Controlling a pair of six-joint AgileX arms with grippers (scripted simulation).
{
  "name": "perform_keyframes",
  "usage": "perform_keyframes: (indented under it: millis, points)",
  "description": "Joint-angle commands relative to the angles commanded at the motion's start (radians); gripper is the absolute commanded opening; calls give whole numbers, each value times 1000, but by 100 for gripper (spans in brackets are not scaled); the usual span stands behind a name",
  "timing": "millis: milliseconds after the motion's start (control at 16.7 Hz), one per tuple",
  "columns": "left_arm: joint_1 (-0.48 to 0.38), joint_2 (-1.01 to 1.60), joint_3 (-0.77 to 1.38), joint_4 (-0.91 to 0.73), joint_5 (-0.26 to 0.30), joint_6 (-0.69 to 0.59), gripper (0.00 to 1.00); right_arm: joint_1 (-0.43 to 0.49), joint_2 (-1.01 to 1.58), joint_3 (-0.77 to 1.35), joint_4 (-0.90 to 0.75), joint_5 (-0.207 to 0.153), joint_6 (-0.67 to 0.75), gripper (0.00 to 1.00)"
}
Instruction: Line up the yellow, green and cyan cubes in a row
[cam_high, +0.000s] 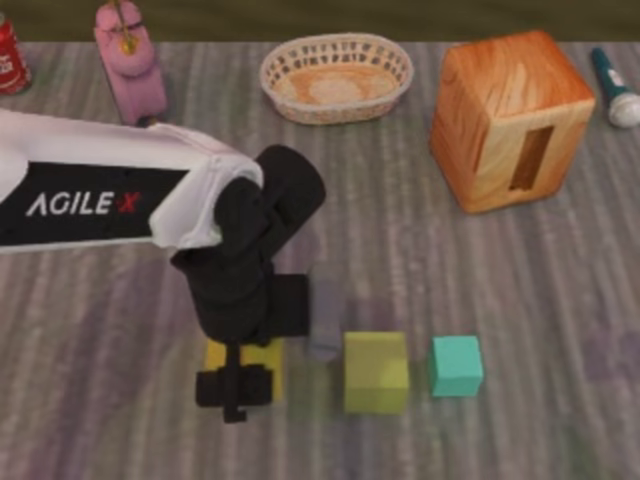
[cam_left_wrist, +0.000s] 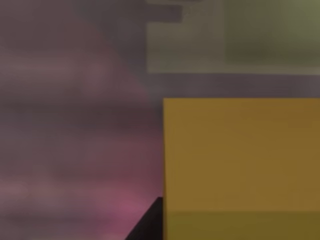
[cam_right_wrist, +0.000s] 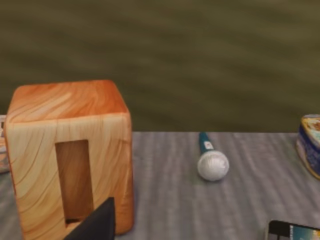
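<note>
Grey tabletop (cam_high: 520, 300): green cube (cam_high: 376, 371), cyan cube (cam_high: 456, 365) aligned. Left pincer (cam_high: 240, 385) over yellow cube (cam_high: 268, 368), grip unclear; level with row before release.

I count three cubes on my table: one yellow cube (cam_high: 262, 358), mostly under the arm, one green cube (cam_high: 376, 372) and one smaller cyan cube (cam_high: 456, 365). There is one orange wooden box (cam_high: 510, 118) with a single slot, one wicker basket (cam_high: 336, 76), one red can (cam_high: 11, 57), one pink bottle (cam_high: 131, 66) and one microphone (cam_high: 615, 88). Only one of my arms (cam_high: 110, 195) shows from above.
</note>
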Motion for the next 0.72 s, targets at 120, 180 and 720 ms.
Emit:
perform_keyframes:
  millis: [120,180,720]
  points:
    - [0,0,0,0,0,0,90,0,0,0,0,0,0,100]
    - [0,0,0,0,0,0,98,0,0,0,0,0,0,100]
    - [2,-1,0,0,0,0,100,0,0,0,0,0,0,100]
